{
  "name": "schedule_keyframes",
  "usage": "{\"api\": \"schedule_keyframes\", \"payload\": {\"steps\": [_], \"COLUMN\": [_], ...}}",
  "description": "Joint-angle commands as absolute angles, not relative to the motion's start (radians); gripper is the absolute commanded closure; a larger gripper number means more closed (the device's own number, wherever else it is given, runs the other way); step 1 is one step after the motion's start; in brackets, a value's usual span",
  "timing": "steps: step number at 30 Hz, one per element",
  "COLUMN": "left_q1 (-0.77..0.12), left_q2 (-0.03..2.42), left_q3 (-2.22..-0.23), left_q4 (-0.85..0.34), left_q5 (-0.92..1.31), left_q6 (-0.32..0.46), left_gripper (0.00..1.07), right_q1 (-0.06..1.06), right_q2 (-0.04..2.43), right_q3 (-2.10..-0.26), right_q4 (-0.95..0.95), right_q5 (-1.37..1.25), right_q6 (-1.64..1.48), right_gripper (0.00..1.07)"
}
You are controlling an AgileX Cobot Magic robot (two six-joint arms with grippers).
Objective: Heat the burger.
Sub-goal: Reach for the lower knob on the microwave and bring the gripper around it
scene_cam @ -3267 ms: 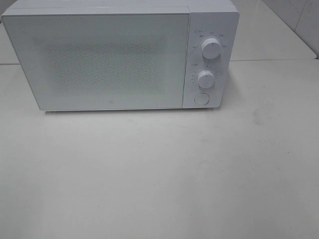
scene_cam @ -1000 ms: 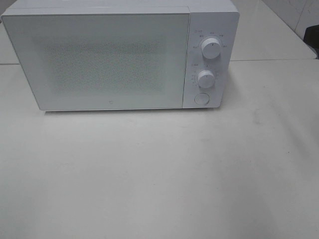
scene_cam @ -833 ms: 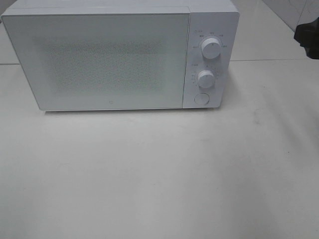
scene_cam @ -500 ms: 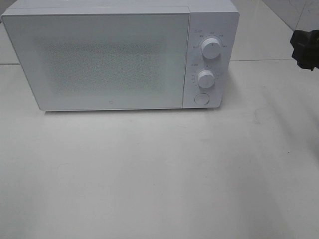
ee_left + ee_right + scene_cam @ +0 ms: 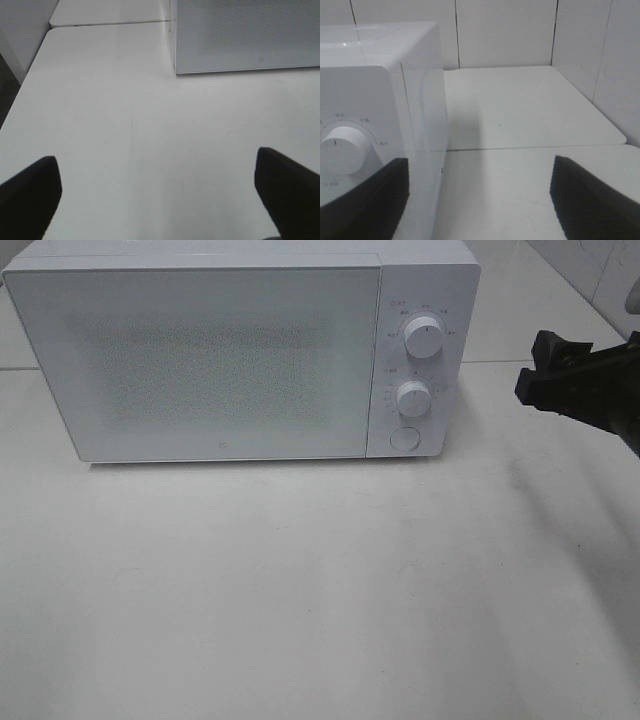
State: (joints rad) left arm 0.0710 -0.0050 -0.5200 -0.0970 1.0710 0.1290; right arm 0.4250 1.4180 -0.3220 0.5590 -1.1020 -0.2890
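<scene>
Wide white tabletop (image 5: 320, 590), and the big white boxy microwave oven (image 5: 200, 360) sits at the back with its door shut. No burger in any view; behind that frosted door or off camera, can't tell. The right pincer (image 5: 533, 365) hangs beside the control panel, spread wide and empty. The left pincer (image 5: 157, 195) is low over the tabletop, wide and empty too. This looks like the approach to the controls. Next it must line up squarely on the round white button (image 5: 404, 438) under the lower white dial (image 5: 412, 397). Seconds ago no arm showed; the right one has swung in from the edge.
</scene>
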Motion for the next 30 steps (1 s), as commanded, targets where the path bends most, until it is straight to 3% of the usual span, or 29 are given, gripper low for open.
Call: {"api": "schedule_keyframes", "payload": {"steps": [1,5,15,30], "left_q1": [0.073,0.073,0.073,0.073], "left_q2": [-0.026,-0.026,-0.026,-0.025], "left_q3": [-0.518,-0.518,-0.518,-0.518], "left_q4": [-0.101,-0.101,-0.101,-0.101], "left_q5": [1.072,1.072,1.072,1.072], "left_q6": [0.123,0.123,0.123,0.123], "left_gripper": [0.09,0.09,0.09,0.09], "right_q1": [0.475,0.583,0.724,0.751], "right_q2": [1.443,1.509,1.643,1.805], "right_q3": [-0.323,-0.323,-0.395,-0.534], "right_q4": [0.618,0.717,0.87,0.904], "right_q5": [-1.199,-1.32,-1.359,-1.38], "right_q6": [-0.32,-0.362,-0.378,-0.375], "right_gripper": [0.31,0.31,0.27,0.28]}}
